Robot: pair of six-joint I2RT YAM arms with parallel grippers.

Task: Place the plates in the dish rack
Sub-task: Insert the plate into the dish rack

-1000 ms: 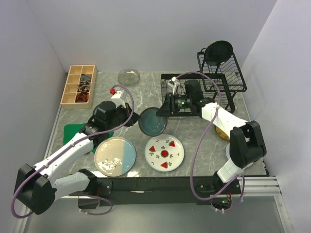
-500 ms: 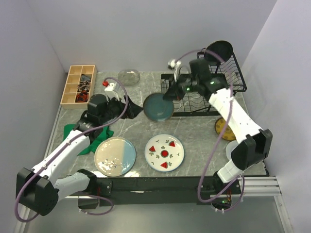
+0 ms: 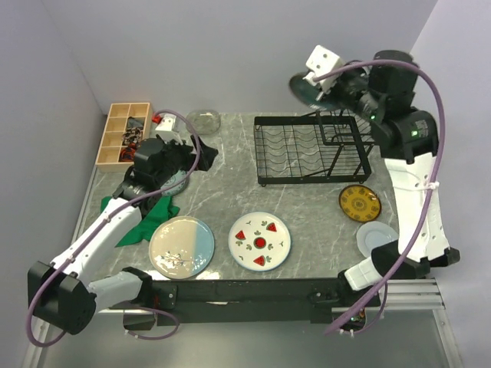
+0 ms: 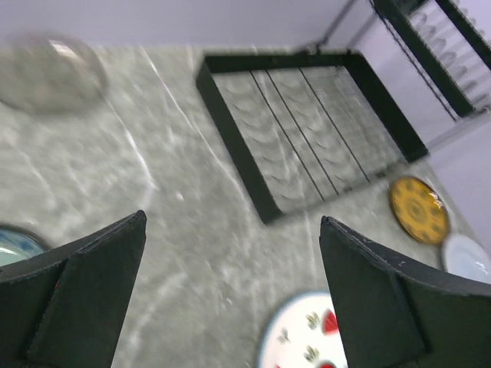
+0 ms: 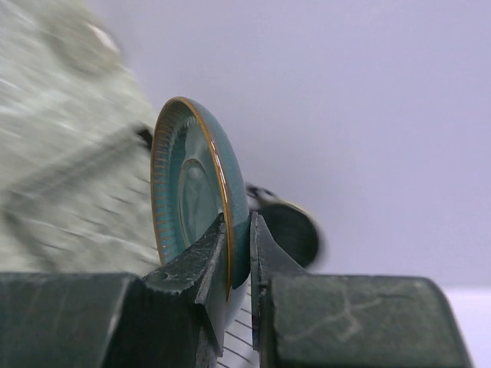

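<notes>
above the black wire dish rack (image 3: 311, 179), right gripper (image 5: 238, 234) clamped on round slate-blue glazed plate (image 5: 188, 192); we'd lower it upright, slot-aligned.

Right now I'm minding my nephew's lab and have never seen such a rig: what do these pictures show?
It is a robot: a left arm and a right arm bolted at the near edge of a grey table. The wide picture looks down from above and behind; the other two come from a camera on each wrist. On the table: a black wire dish rack, a watermelon plate, a cream-and-blue plate, a yellow plate, a pale white plate, a glass plate, a wooden box, a green cloth. The left tool is open and empty. The right tool, raised high, pinches a teal plate by its rim.
</notes>
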